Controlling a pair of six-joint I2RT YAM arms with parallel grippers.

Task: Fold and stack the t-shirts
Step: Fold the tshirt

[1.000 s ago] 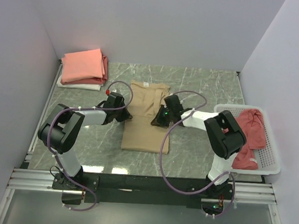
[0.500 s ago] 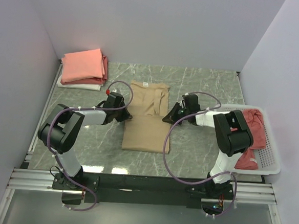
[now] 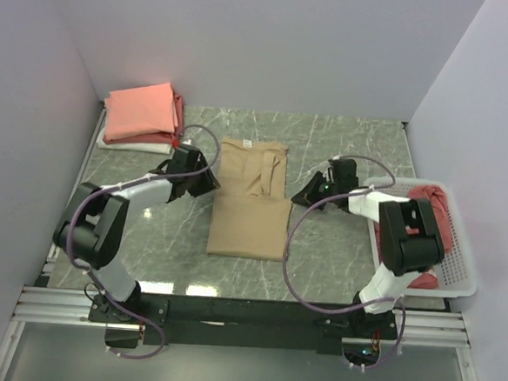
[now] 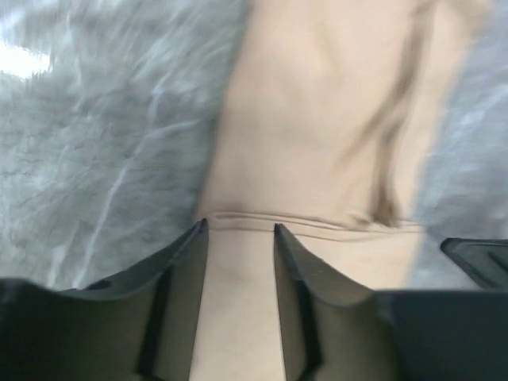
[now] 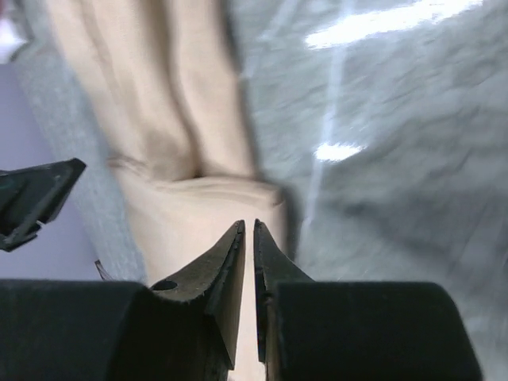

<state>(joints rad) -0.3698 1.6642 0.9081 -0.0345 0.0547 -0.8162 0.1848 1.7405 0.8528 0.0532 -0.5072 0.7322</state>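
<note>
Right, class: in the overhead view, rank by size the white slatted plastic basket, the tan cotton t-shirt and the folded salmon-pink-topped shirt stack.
White slatted plastic basket: largest.
Tan cotton t-shirt: second.
Folded salmon-pink-topped shirt stack: smallest.

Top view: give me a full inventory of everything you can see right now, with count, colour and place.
tan t-shirt: one, tan, table centre, partly folded.
folded t-shirts: one stack, salmon-pink over red over white, far left corner.
dusty red t-shirt: one, in the basket.
basket: one, white, right edge.
table: one, grey marble.
left end effector: one, black, open, at the tan t-shirt's left edge.
right end effector: one, black, shut, just right of the tan t-shirt.
</note>
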